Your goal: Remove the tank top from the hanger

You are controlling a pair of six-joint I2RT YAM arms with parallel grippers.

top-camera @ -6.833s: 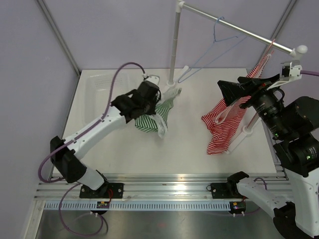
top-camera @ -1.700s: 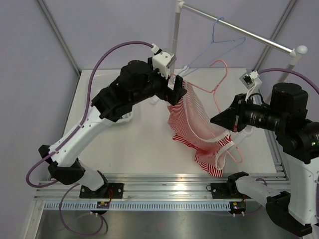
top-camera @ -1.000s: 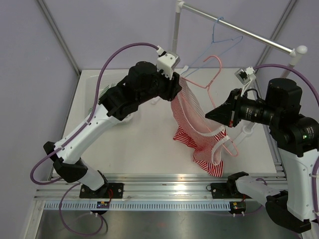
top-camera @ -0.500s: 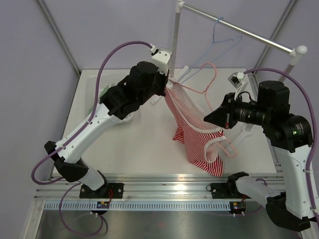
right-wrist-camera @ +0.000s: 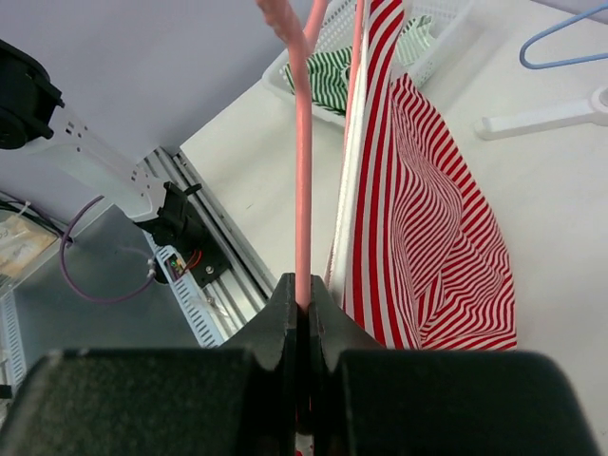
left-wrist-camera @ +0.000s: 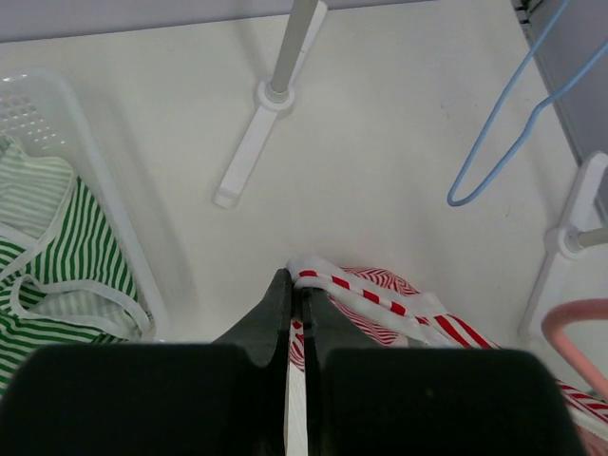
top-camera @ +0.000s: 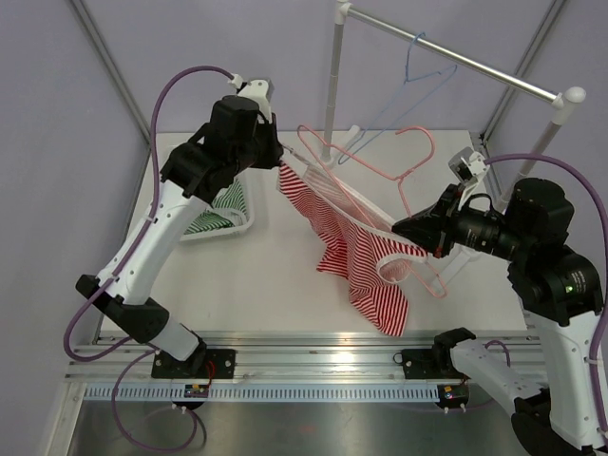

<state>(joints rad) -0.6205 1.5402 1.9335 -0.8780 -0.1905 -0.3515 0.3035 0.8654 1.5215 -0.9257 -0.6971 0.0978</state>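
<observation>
The red-and-white striped tank top (top-camera: 356, 256) hangs stretched in the air between the two arms, above the table's middle. My left gripper (top-camera: 277, 157) is high at the back left, shut on the top's white-edged strap (left-wrist-camera: 380, 294). My right gripper (top-camera: 401, 226) is shut on the thin pink hanger (top-camera: 370, 167), which lies tilted across the top. The right wrist view shows the hanger wire (right-wrist-camera: 300, 190) pinched between the shut jaws (right-wrist-camera: 302, 290), with the striped cloth (right-wrist-camera: 427, 218) hanging beside it. Whether a strap still loops over the hanger I cannot tell.
A white basket (top-camera: 244, 220) at the left holds a green striped top (top-camera: 214, 217). The clothes rail (top-camera: 456, 59) crosses the back with a blue hanger (top-camera: 418, 71) on it. The rail's post (top-camera: 331, 85) and foot (left-wrist-camera: 256, 142) stand behind the left gripper.
My left gripper has shut on the strap and pulled it up and left towards the basket. The top is now drawn out flatter between the arms, and the hanger has tilted.
</observation>
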